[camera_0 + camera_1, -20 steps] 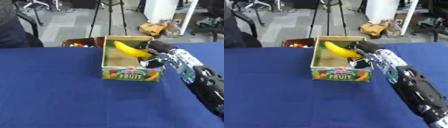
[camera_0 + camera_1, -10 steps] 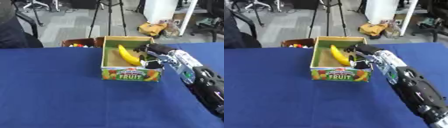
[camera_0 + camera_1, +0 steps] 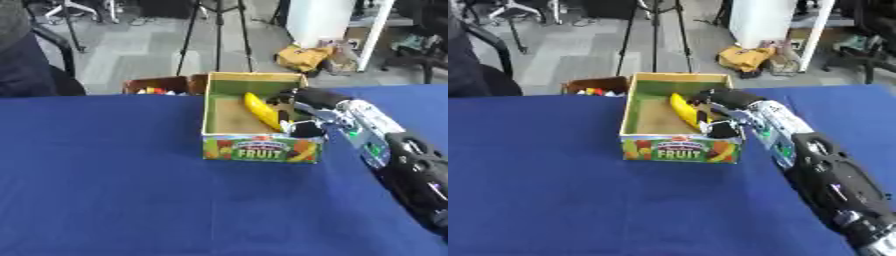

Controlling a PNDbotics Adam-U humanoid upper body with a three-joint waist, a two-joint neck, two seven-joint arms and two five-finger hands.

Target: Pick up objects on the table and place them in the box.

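Now: banana (image 3: 261, 111) lowered into box (image 3: 255, 147).
Right hand (image 3: 302, 114) is at its lower end; likely light, soft-skinned, easily bruised.

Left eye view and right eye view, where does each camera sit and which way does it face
Left eye view: in the robot's head, looking down across the blue table at the fruit box; the right hand reaches in by the banana.
Right eye view: the head's other eye, aimed the same way; more of the right arm shows.
Shared: box, banana, right hand, and the floor beyond the table.
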